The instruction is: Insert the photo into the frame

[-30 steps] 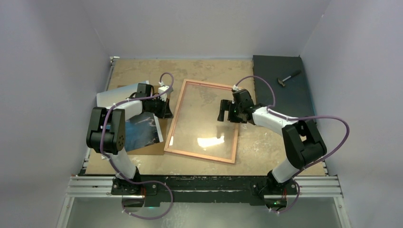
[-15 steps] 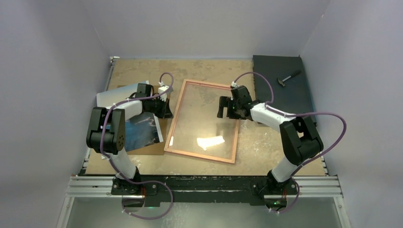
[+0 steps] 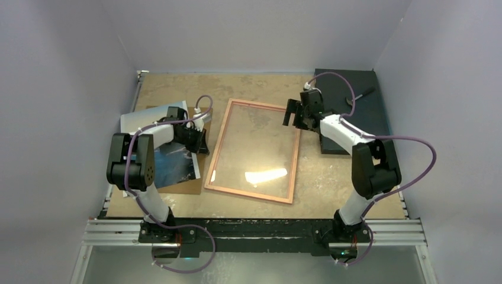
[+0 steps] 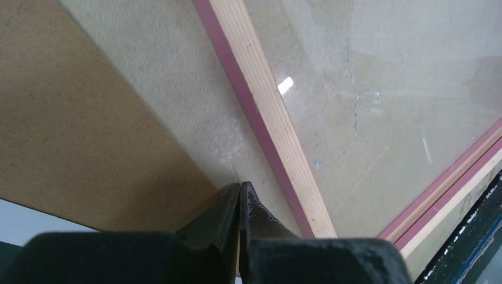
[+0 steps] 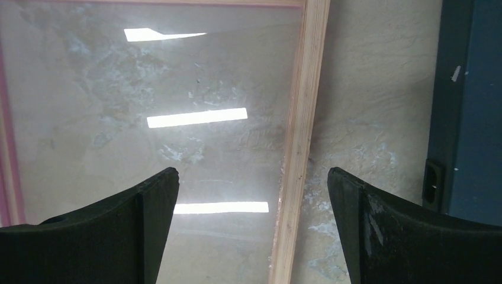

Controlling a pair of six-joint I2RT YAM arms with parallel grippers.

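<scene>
The frame [image 3: 222, 145] lies flat mid-table, pale wood side up, with glare on its clear pane. The photo [image 3: 171, 163], dark blue with a white border, rests on a brown backing board [image 3: 192, 183] to the left, partly under my left arm. My left gripper [image 3: 200, 139] is shut, its tips [image 4: 240, 188] low over the table at the board's edge [image 4: 77, 130], just beside the frame's left rim [image 4: 266, 118]; I see nothing between them. My right gripper [image 3: 294, 112] hovers open at the frame's far right corner, its jaws [image 5: 251, 171] straddling the right rim [image 5: 299, 148].
A dark box [image 3: 355, 118] covers the far right of the table, with a small hammer [image 3: 360, 94] on it; its edge [image 5: 467, 106] shows in the right wrist view. Grey walls close in on three sides.
My right gripper has swung from over the right side of the pane to the frame's far right corner, still open. The left gripper shifted slightly left and nearer, still shut.
</scene>
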